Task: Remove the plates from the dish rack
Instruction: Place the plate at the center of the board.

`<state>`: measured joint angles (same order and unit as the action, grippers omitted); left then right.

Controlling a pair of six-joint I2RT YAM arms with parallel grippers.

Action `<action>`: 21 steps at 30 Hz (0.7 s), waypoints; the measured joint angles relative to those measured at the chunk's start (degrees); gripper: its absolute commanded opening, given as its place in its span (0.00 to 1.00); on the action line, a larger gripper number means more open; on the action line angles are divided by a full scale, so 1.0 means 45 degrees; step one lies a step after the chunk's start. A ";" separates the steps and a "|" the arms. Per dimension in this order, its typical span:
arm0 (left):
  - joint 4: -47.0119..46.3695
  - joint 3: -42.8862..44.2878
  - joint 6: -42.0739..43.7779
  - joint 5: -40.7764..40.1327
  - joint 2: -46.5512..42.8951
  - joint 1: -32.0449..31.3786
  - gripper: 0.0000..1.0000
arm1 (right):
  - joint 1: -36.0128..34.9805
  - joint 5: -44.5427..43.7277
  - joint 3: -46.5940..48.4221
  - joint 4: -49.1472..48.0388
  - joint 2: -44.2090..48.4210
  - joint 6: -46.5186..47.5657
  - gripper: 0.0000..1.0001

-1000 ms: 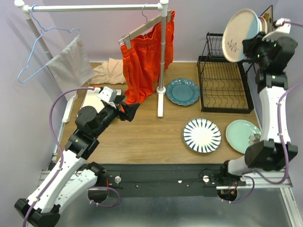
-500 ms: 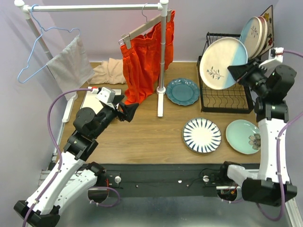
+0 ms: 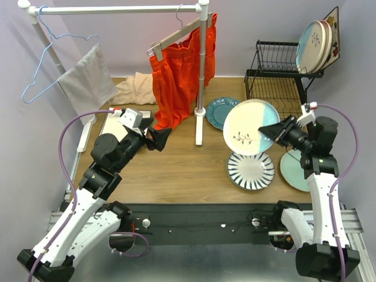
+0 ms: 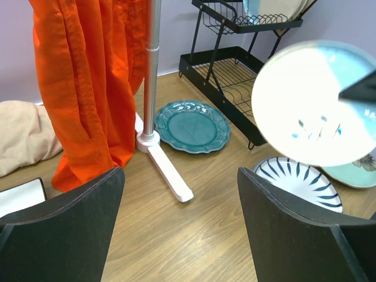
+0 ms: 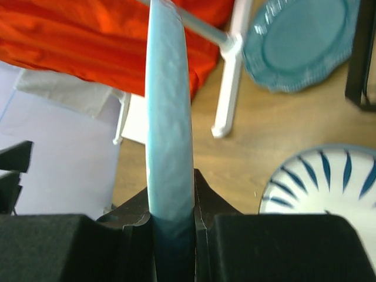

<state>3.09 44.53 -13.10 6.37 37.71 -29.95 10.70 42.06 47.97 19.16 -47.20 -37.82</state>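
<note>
Black left tool [image 3: 160, 138] spread wide, empty, one teal plate [image 3: 220, 112] flat on bench [image 3: 176, 170], one cream-and-blue plate [image 3: 248, 127] aloft, rim pinched in right tool [image 3: 276, 130], one striped plate [image 3: 251, 171] and one mint plate [image 3: 289, 170] flat beneath, dish rack [image 3: 281, 59] far right, about three racked plates [image 3: 312, 40] upright.

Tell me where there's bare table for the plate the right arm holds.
Bare wood lies between the rail foot, the left pincer and the striped plate. Crowded on the right: teal plate and mint plate by the dish rack.
</note>
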 measured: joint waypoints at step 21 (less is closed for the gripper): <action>0.0000 0.0000 0.0000 -0.0078 -0.0010 0.0000 0.87 | -0.4299 -0.0874 -0.1574 -0.0311 -0.1277 -0.0389 0.01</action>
<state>3.09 44.53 -13.10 6.02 37.67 -29.95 -8.64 38.13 40.88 17.76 -52.95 -39.57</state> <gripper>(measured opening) 0.868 0.267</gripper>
